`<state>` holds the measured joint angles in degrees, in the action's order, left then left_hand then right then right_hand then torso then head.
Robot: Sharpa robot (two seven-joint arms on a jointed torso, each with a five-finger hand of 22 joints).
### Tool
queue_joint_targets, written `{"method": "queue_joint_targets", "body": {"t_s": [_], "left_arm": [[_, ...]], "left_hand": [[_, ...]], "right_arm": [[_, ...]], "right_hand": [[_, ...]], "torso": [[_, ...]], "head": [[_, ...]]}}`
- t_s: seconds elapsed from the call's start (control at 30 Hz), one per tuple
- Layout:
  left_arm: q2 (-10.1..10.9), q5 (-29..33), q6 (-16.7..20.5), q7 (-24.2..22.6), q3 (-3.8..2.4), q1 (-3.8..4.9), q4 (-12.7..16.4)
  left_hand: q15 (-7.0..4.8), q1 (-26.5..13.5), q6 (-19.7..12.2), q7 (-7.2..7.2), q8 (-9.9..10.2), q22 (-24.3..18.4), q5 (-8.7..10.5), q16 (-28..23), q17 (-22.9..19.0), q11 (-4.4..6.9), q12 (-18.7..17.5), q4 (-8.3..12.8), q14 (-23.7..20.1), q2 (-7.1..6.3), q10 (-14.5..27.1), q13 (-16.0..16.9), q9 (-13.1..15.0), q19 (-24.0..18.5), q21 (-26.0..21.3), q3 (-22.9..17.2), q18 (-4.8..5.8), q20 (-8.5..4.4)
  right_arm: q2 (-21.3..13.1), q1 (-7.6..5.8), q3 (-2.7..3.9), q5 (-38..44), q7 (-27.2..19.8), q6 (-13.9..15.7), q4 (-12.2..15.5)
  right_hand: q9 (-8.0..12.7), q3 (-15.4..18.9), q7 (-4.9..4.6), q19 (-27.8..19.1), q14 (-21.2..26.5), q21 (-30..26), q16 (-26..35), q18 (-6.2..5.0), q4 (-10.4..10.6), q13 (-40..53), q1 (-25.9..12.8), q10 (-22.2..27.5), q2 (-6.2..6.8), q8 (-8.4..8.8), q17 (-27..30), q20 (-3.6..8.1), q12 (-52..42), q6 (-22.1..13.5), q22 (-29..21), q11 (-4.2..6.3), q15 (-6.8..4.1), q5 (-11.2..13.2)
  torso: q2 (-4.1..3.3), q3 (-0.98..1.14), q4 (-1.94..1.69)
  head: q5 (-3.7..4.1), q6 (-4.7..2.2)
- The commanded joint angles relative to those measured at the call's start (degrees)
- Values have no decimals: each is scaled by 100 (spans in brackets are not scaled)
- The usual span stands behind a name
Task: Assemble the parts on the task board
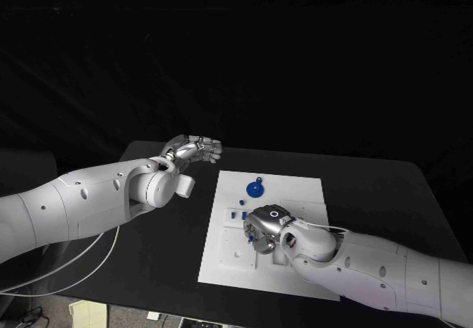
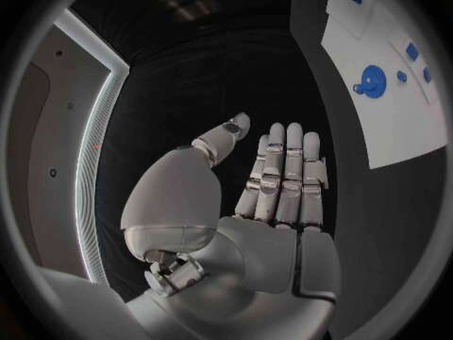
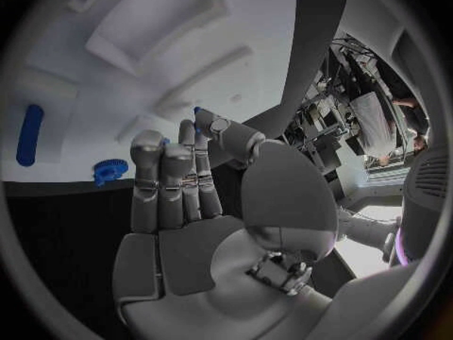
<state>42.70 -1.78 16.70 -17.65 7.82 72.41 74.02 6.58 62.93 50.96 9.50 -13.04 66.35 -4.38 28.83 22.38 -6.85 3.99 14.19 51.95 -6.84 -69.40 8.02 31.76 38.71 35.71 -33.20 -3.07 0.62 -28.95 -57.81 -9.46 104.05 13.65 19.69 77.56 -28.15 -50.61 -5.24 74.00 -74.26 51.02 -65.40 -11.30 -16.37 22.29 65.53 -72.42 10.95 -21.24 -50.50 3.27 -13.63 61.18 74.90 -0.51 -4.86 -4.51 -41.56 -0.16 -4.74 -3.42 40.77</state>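
The right hand [image 1: 266, 222] is hovering low over the task board [image 1: 296, 188], holding a small blue part in its fingertips. The left hand [image 2: 278, 181] is waiting off the board, flat and holding nothing. The right wrist view is showing a blue gear [image 3: 109, 171] and a blue bar [image 3: 29, 134]. The round blue part [image 1: 255, 188] is lying farther up the board.

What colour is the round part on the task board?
Blue round part, clearest in the left wrist view.
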Motion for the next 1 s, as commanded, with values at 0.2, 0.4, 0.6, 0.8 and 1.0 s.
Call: {"method": "queue_joint_targets", "body": {"t_s": [0.2,0.4,0.6,0.8,1.0], "left_arm": [[-10,24,-91,-14,-5,11,13],[-14,24,-94,-14,-5,11,18],[-9,24,-96,-14,-5,11,14],[-13,24,-98,-11,-5,11,15],[-16,24,-96,-8,-5,11,25]], "left_hand": [[21,1,-37,5,-33,6,12,-29,12,7,13,-3,-25,44,16,-6,-6,16,-23,25,-78,40],[21,0,-38,5,-33,6,12,-30,12,7,13,-3,-25,44,16,-6,-7,16,-24,25,-78,40],[22,-2,-39,5,-33,7,13,-34,15,6,12,-6,-27,42,17,-7,-8,16,-26,27,-78,41],[23,-2,-41,6,-33,7,14,-39,17,6,12,-9,-27,43,18,-8,-9,16,-29,28,-79,42],[23,-2,-42,6,-33,8,14,-43,21,5,12,-11,-28,43,19,-8,-10,16,-32,28,-79,42]], "right_arm": [[58,49,-11,96,1,-63,-61],[77,54,-33,99,3,-80,-92],[77,56,-47,115,16,-91,-125],[88,57,-50,162,64,-52,-130],[115,57,-55,177,78,-105,-149]], "right_hand": [[-7,-28,-12,-17,4,24,10,-370,-19,10,-16,-231,-46,-17,6,39,20,18,118,-71,-27,-24],[-8,-28,-12,-17,3,24,10,-370,-19,10,-16,-231,-46,-17,6,39,20,18,118,-71,-27,-24],[-10,-29,-12,-16,3,25,10,-370,-19,14,-15,-230,-50,-17,6,40,22,18,117,-71,-27,-29],[-11,-28,-12,-16,2,25,11,-370,-20,17,-16,-230,-49,-16,6,41,23,17,117,-71,-27,-32],[-14,-29,-11,-16,1,26,11,-370,-21,21,-16,-230,-49,-16,7,42,24,18,116,-71,-27,-35]], "torso": [[1,4,3],[0,-3,-3],[1,-2,3],[3,0,3],[0,2,1]], "head": [[-33,31],[-38,52],[-37,70],[-33,60],[-32,56]]}}
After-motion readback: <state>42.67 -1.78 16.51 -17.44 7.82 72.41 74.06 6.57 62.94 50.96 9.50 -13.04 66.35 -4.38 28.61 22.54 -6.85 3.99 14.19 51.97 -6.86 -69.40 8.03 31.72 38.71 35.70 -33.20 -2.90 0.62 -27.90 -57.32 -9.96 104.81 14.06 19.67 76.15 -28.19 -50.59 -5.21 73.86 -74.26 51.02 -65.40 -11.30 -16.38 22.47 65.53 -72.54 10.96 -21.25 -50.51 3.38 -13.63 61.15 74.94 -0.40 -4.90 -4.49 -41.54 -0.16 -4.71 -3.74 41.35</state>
